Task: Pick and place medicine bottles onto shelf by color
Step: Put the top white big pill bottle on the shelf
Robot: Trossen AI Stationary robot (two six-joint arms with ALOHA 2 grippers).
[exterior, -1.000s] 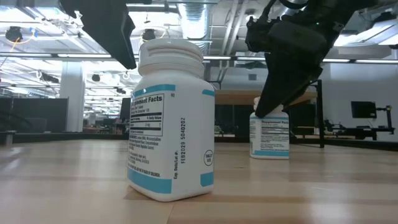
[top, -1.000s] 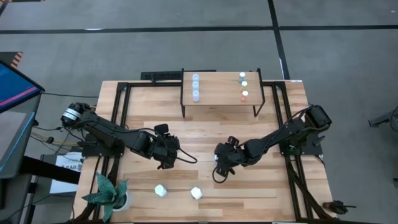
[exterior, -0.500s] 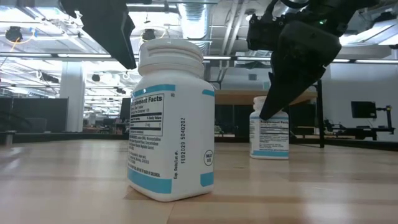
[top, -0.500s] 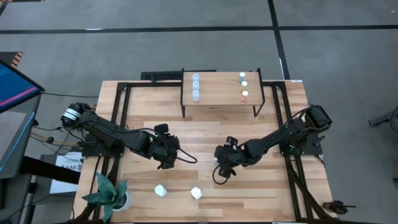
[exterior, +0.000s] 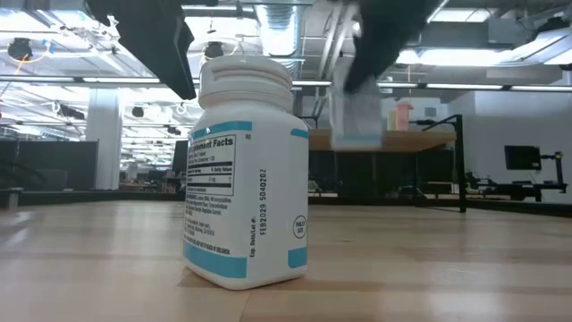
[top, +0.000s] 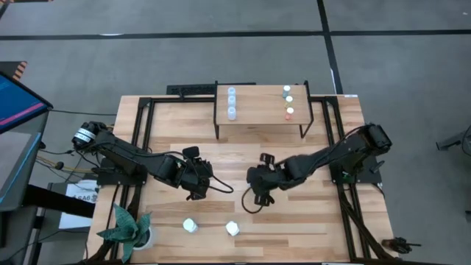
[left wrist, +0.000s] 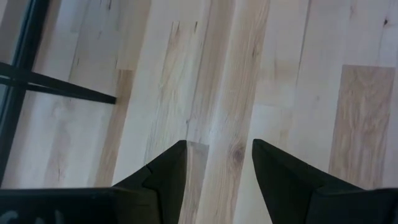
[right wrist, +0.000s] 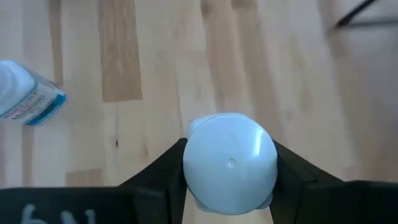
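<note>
A white medicine bottle [right wrist: 230, 163] sits between the fingers of my right gripper [top: 257, 191], which is shut on it above the table's middle. In the low view this bottle [exterior: 356, 116] hangs blurred in the air. Two more white bottles [top: 189, 224] [top: 232, 229] stand on their bases near the table's near edge; one of them [exterior: 246, 179] fills the low view's foreground. The shelf [top: 259, 121] at the far side carries pale-blue-capped bottles [top: 231, 101] and white-capped ones [top: 288, 101] with blue-green, yellow and red bodies. My left gripper [left wrist: 217, 168] hangs open over bare wood at centre left. My right gripper pinches the white bottle between its two fingers [right wrist: 174, 168], one on each side of the cap end [right wrist: 193, 149]. The fingers come slanting down from above. The bottle hangs below them, lifted clear of the table [exterior: 356, 134].
A potted plant [top: 129, 230] stands at the table's near left corner. Black frame bars [top: 143, 140] run along both table sides, and the shelf's black legs [top: 215, 125] stand at the far middle. Bare wood lies between the grippers and the shelf.
My right gripper has risen from the table with the white bottle and shifted a little toward the left and far side, rolling as it went. The bottle, which stood on the table, is now lifted clear.
</note>
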